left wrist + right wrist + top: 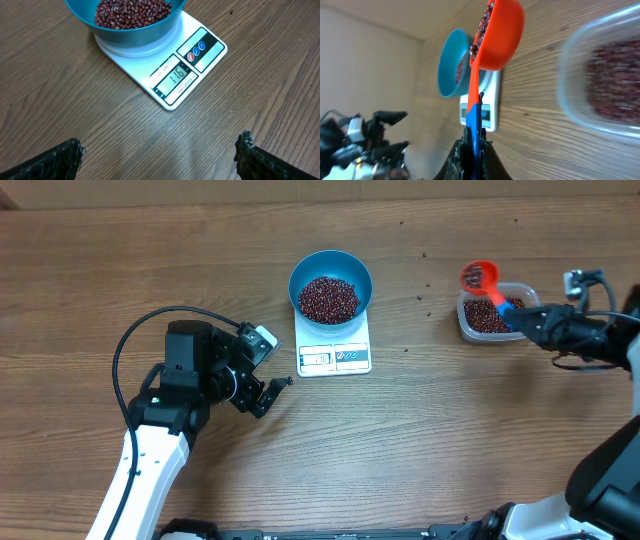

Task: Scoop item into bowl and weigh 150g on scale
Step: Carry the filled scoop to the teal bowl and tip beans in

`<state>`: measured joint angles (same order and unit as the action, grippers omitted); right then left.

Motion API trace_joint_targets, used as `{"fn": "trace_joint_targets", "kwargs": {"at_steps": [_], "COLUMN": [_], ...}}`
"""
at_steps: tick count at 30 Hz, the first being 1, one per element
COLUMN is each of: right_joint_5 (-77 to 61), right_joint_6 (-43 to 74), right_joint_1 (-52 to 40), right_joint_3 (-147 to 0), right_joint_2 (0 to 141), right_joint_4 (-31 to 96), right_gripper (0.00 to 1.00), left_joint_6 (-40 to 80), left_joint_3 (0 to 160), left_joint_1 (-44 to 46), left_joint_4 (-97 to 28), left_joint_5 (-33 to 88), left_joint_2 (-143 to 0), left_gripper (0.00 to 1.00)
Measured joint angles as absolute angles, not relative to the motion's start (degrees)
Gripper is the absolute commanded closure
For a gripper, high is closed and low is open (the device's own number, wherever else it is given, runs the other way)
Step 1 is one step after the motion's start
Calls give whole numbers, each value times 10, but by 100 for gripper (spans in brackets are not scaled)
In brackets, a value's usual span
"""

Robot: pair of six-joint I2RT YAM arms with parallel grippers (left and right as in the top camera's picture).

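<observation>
Holding the scoop [478, 277] by its blue handle, the right gripper [514, 313] has its fingers pressed together on it, pinching hard enough to keep the orange cup level. The cup carries a small load of beans [481, 30] and hangs over the far-left edge of the clear tub [462, 315] at the right of the table [450, 440], so anything that drops should fall back into the supply. Well to the left, the blue bowl [298, 275] sits squarely on the white scale [335, 357], its display turned to the near side where it can be read. A maroon heap already fills the bowl's bottom, and the display appears to read 116, short of the target, which would explain another scoopful being readied. The left gripper [157, 162] waits on the near left of the scale with its fingers spread wide and nothing between them, apart from the bowl, probably parked there so its camera can watch the readout. A few stray beans lie between scale and tub.
</observation>
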<state>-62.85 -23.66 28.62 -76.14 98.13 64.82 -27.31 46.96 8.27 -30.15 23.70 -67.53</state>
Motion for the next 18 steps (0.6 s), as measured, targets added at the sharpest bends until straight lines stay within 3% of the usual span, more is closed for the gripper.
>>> {"fn": "trace_joint_targets", "kwargs": {"at_steps": [8,18], "right_joint_5": [-644,-620], "right_joint_6": [-217,-90], "right_joint_1": [162,35], "right_joint_3": [-761,-761], "right_joint_2": [981,981], "right_joint_4": [624,488], "right_gripper": [96,96], "left_joint_6": [-273,-273], "left_joint_3": [470,470], "left_joint_1": [83,83], "left_joint_4": [-302,-302], "left_joint_5": [237,237], "left_joint_2": [-675,-675], "left_gripper": [0,1]}}
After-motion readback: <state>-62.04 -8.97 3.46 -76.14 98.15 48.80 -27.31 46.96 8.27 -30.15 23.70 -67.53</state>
